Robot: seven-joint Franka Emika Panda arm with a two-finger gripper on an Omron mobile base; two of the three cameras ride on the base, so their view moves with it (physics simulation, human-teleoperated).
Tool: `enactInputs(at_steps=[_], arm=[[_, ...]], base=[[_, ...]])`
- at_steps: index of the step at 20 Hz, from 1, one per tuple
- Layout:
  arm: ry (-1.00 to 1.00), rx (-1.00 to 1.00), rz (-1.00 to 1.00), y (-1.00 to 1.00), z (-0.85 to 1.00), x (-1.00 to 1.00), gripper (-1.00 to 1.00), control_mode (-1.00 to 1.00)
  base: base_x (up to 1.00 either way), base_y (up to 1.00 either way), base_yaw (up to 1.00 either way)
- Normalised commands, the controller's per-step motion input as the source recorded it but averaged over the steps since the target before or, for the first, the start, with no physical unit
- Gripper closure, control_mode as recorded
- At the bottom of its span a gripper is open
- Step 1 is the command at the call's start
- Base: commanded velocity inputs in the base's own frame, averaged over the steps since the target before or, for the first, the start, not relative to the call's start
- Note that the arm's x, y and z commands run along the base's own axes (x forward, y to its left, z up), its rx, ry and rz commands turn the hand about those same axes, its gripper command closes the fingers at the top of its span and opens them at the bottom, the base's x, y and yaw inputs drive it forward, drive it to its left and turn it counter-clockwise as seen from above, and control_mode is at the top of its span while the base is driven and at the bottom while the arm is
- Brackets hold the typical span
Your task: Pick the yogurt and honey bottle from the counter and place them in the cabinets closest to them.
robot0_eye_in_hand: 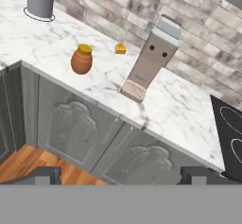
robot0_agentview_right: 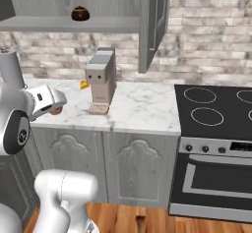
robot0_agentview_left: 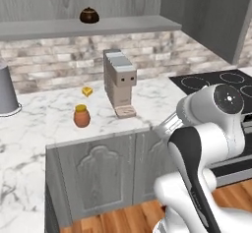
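Near the front edge of the counter, left of the tall beige coffee machine, the honey bottle stands upright on the marble, with a small yellow wedge behind it toward the brick back wall and a grey cylinder at the far left corner. On the flat shelf base of the cabinets above sits a dark brown round pot. The gripper hangs out in front of the lower cabinet doors, well apart from the bottle, its two dark fingertips spread wide with nothing between them.
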Motion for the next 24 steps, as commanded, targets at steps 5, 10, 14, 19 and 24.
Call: enactInputs(at_steps=[5,10,14,19,24], arm=[[0.00,0.00,0.00,0.00,0.00,0.00,-1.00,1.00],[0.00,0.00,0.00,0.00,0.00,0.00,-1.00,1.00],[0.00,0.00,0.00,0.00,0.00,0.00,-1.00,1.00],[0.00,0.00,0.00,0.00,0.00,0.00,-1.00,1.00],[-0.01,0.00,0.00,0.06,0.00,0.01,-1.00,-1.00]], base=[[0.42,0.37,-0.03],[0.42,0.44,-0.04],[0.47,0.42,-0.04],[0.47,0.43,-0.05],[0.29,0.34,-0.02]])
